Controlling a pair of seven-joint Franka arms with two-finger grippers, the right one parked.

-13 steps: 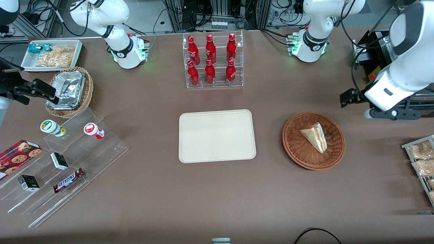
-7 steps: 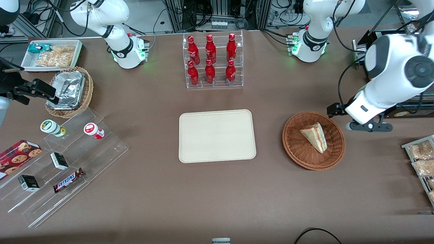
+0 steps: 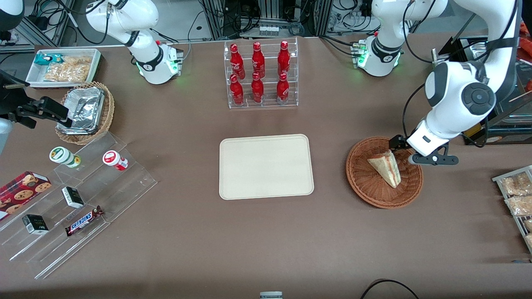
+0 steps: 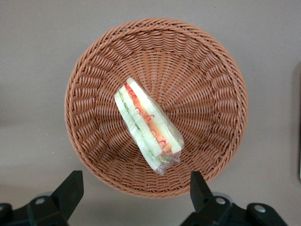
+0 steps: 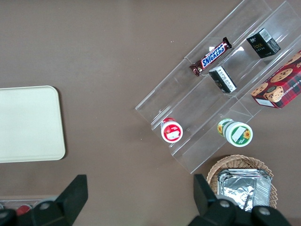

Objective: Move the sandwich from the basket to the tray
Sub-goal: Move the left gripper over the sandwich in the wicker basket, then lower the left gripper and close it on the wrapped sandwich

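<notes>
The sandwich [image 3: 385, 167], a wrapped pale wedge with red and green filling, lies in the round reddish-brown wicker basket [image 3: 365, 195]. In the left wrist view the sandwich [image 4: 148, 125] lies slantwise in the middle of the basket [image 4: 207, 84]. The left gripper [image 3: 411, 151] hovers above the basket's rim on the side toward the working arm's end of the table. Its two black fingers [image 4: 70, 188] stand wide apart, open and empty, with the basket's rim between them. The cream-beige tray [image 3: 266, 166] lies bare beside the basket, toward the parked arm's end.
A clear rack of red bottles [image 3: 262, 74] stands farther from the front camera than the tray. Trays of snack packets [image 3: 517, 195] sit at the working arm's end. A stepped acrylic shelf [image 3: 83, 199], a tan basket with foil [image 3: 85, 110] and a white bin [image 3: 62, 66] sit at the parked arm's end.
The left arm has swung in from the working arm's end of the table, and its gripper now hangs over the basket's rim. The sandwich and basket have not moved.
</notes>
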